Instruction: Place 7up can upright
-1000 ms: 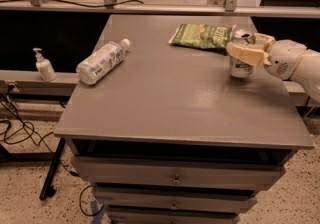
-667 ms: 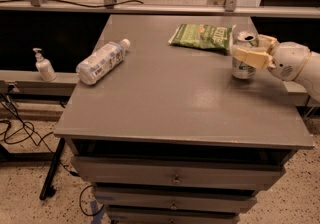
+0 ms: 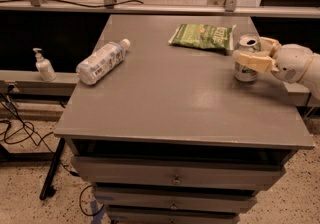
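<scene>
Your gripper point(image 3: 250, 52) is hovering at the right edge, its cream fingers point(image 3: 254, 61) open around the cylindrical 7up can point(image 3: 245, 73), which is standing upright on the smooth grey surface point(image 3: 175, 98) (just beside the crinkly green snack bag point(image 3: 202, 36))

Bench point(image 3: 175, 103): carries bottle, bag and can; drawers point(image 3: 175, 178) sit under its front edge.
Bottle point(image 3: 100, 61): on its side near the bench's left edge, cap toward the back right.
Bag point(image 3: 202, 36): flat at the back, right of centre.
Can point(image 3: 246, 63): upright near the right edge, just right of the bag and nearer the front.
My end effector point(image 3: 248, 52): comes in from the right and straddles the can, one finger before it, one behind.
Pump point(image 3: 44, 65): upright on a ledge point(image 3: 30, 78) left of the bench.
</scene>
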